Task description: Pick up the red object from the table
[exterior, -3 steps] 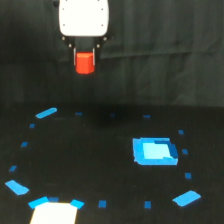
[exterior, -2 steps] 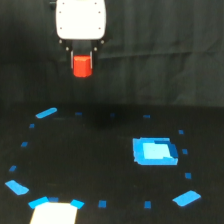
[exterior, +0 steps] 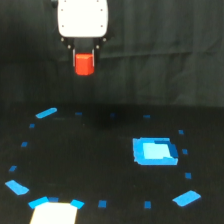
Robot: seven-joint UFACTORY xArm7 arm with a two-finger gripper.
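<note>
Hanging high above the flat black table (exterior: pixel 115 165), the white-bodied gripper (exterior: pixel 84 64) pinches the stubby red-orange block (exterior: pixel 84 64); a shallow grip could let it slip.

I'm counting one red object (exterior: pixel 84 64) and one claw (exterior: pixel 84 69). On the surface (exterior: pixel 100 165) I'm seeing one big blue rectangle (exterior: pixel 155 151), three slanted blue patches (exterior: pixel 46 113) and one white patch (exterior: pixel 54 212) with two blue corners poking out. I'm getting roughly ten small blue squares (exterior: pixel 102 204) in a ring, but the faint ones at the back are making an exact count hard.
</note>
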